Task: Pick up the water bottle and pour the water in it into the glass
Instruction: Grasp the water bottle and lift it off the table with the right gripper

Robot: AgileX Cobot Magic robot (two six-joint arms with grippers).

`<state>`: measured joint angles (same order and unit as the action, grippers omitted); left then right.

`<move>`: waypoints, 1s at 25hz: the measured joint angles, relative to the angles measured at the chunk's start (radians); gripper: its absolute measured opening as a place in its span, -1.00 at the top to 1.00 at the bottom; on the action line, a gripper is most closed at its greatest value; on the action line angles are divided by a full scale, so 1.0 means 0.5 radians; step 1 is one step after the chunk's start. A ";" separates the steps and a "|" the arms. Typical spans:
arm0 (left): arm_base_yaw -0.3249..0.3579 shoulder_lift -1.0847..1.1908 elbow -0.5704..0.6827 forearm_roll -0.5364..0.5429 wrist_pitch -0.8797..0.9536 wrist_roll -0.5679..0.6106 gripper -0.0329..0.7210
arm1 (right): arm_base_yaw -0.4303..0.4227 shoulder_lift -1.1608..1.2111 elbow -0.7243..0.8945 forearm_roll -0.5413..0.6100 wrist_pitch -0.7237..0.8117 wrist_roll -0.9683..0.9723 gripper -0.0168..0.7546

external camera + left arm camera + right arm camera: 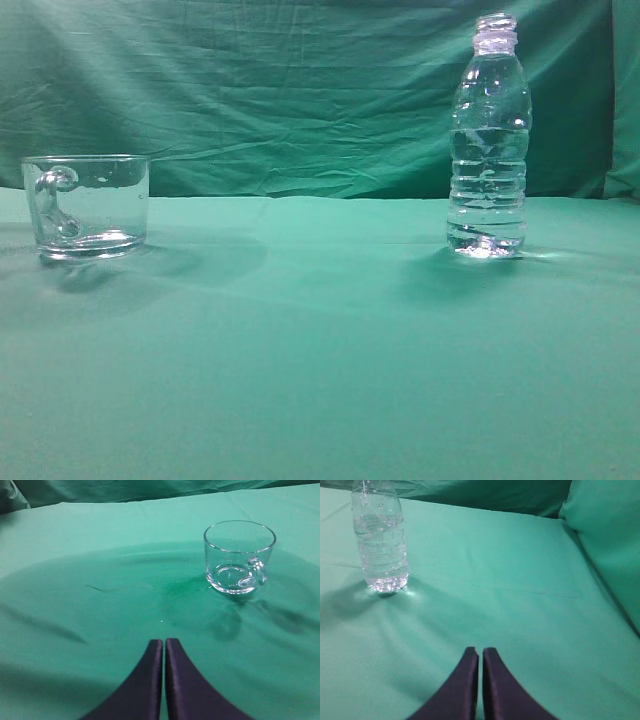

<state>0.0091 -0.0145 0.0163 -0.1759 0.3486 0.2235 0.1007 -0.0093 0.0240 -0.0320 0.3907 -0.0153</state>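
two closed, empty grippers (164, 642) (480, 651); one upright water bottle (488, 140), one glass (88, 205).

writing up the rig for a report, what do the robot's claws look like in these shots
Only the wrist views show them. The left claw and the right claw look alike: two smooth, dark purplish-black fingers, wide at the base and curving to narrow tips. No cables, markings or arm links show, and the exterior view shows no arm.

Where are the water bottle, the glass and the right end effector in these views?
water bottle (488, 150), exterior view, on its ribbed body.
glass (239, 555), left wrist view, on its near side wall.
right end effector (480, 652), right wrist view, midway between its closed fingertips.
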 joint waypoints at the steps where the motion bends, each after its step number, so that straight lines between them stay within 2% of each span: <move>1: 0.000 0.000 0.000 0.000 0.000 0.000 0.91 | 0.000 0.000 0.000 0.000 0.000 0.000 0.96; 22: 0.000 0.000 0.000 0.000 0.000 0.000 0.91 | 0.000 0.000 0.000 -0.004 0.000 0.000 0.96; 25: 0.000 0.000 0.000 0.000 0.000 0.000 0.91 | 0.000 0.000 0.000 -0.062 0.000 -0.122 0.96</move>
<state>0.0091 -0.0145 0.0163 -0.1759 0.3486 0.2235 0.1007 -0.0093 0.0240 -0.0630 0.3907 -0.0762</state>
